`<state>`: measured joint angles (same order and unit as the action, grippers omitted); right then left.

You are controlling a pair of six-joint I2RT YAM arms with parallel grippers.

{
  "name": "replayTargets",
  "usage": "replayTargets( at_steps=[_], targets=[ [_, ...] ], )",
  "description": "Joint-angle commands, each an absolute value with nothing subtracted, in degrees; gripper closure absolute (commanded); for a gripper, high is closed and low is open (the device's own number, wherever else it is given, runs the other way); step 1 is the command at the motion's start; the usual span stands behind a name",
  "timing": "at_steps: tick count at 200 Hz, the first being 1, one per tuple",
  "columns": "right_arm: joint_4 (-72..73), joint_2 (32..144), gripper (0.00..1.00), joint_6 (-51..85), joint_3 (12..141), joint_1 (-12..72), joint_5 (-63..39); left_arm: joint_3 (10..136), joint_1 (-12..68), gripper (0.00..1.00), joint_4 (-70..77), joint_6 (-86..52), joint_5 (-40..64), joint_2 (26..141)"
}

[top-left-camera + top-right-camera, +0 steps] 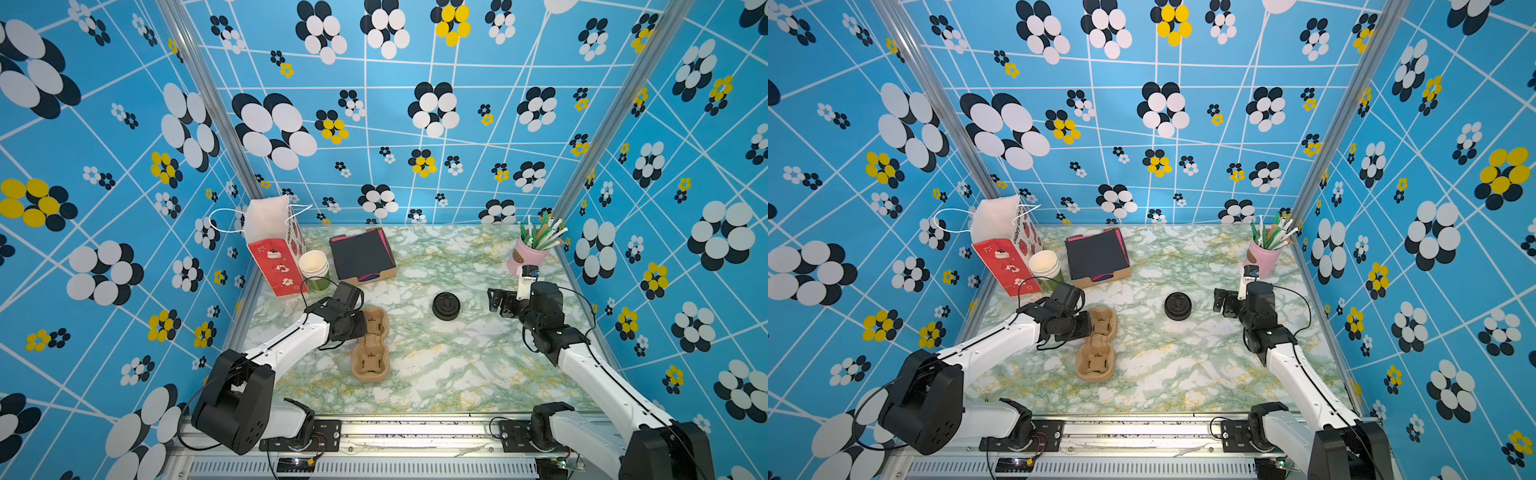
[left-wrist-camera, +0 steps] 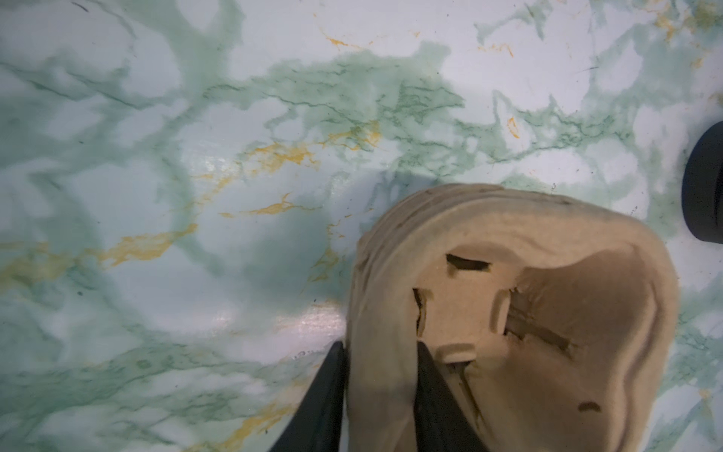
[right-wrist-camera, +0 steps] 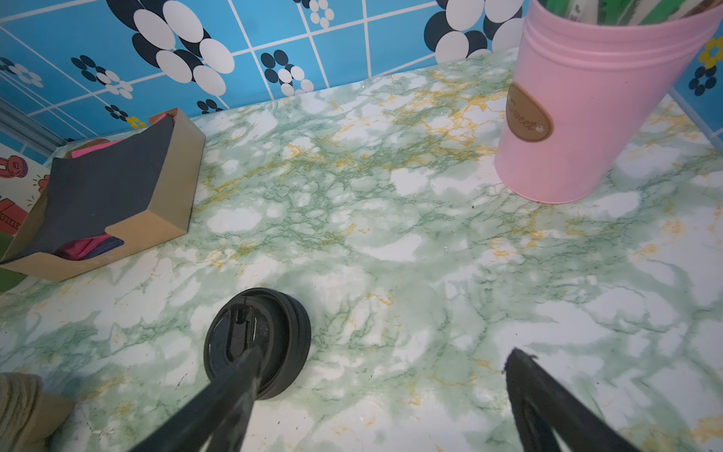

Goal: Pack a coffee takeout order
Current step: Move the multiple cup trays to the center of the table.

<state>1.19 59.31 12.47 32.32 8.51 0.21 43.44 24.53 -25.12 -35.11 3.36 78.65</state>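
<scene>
A brown pulp cup carrier (image 1: pixel 370 353) (image 1: pixel 1096 361) with two wells lies on the marble table at the left. My left gripper (image 1: pixel 365 326) (image 2: pixel 381 348) is shut on the rim wall of its far well (image 2: pixel 508 313), one finger outside and one inside. A short stack of round black lids (image 1: pixel 445 306) (image 1: pixel 1177 306) (image 3: pixel 258 340) sits mid-table. My right gripper (image 1: pixel 498 302) (image 3: pixel 385 352) hangs open just right of the lids, holding nothing. A black napkin (image 1: pixel 360 253) (image 3: pixel 105 188) tops a cardboard tray. Stacked paper cups (image 1: pixel 313 264), pale on top and green below, stand beside the tray.
A red paper bag (image 1: pixel 274 257) with white handles stands at the back left by the wall. A pink tin (image 1: pixel 525 255) (image 3: pixel 587 117) of wrapped sticks stands at the back right, close behind the right wrist. Pink napkins show under the black one.
</scene>
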Motion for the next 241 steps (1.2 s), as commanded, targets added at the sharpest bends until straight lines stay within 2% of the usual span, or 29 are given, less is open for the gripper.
replayTargets(
  at_steps=[1,12,35,110,153,170,241],
  targets=[
    [0.08,59.92,0.01,11.44,34.06,9.14,-0.69,42.53,27.04,0.72,-24.62,-39.13,3.01,80.1],
    [0.09,60.24,0.01,11.45,34.16,9.14,-0.83,42.96,28.29,0.79,-24.48,-40.96,2.52,80.78],
    [-0.09,60.86,0.01,11.48,34.59,9.21,-1.27,44.87,30.82,0.86,-24.77,-44.25,2.27,82.55],
    [0.0,63.36,0.01,12.49,36.01,9.21,-1.63,54.42,44.7,0.89,-24.11,-51.86,-0.34,91.29],
    [-2.68,63.81,0.01,12.38,38.37,9.21,-1.69,66.25,51.12,0.9,-29.69,-54.44,-1.21,101.91],
    [-3.66,63.41,0.01,11.8,38.8,9.16,-1.41,70.92,52.42,0.95,-30.31,-54.78,-0.09,105.88],
    [-6.7,61.5,0.01,9.84,39.44,9.22,1.0,83.79,52.88,0.95,-29.48,-54.93,-1.39,116.44]
  ],
)
